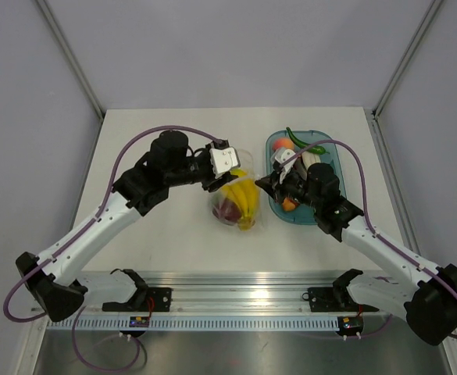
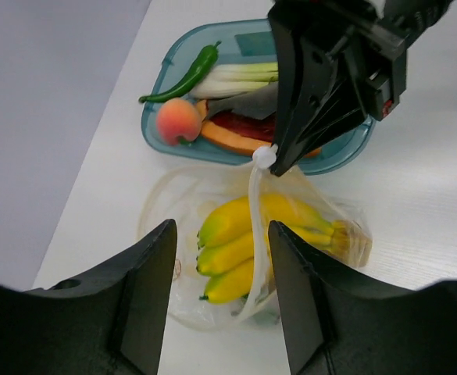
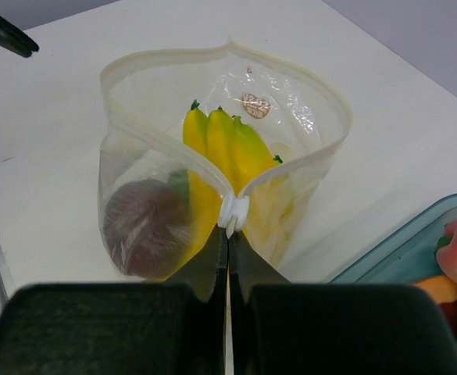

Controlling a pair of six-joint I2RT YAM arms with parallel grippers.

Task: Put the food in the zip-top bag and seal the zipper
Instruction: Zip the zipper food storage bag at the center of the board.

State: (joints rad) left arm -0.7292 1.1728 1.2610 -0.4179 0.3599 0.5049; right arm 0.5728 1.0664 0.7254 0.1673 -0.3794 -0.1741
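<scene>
Right gripper (image 3: 228,238) pinches the white tab (image 3: 233,212) at the zipper's (image 3: 169,55) end, propping the bag (image 3: 290,125) up beside the tray (image 3: 400,242) with its mouth wide for loading, bananas (image 3: 220,148) and apple (image 3: 142,226) inside, while the left gripper (image 2: 222,234) hangs spread above.

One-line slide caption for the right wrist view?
Right tool pinches the zipper of the open zip-top bag, banana bunch and dark red apple inside.

No word, brand or number can be read anywhere. A small gold emblem (image 3: 252,105) on the zip-top bag (image 3: 294,125) is too blurred; the coloured stickers (image 1: 140,320) on the front rail (image 1: 236,301) are too small.
</scene>
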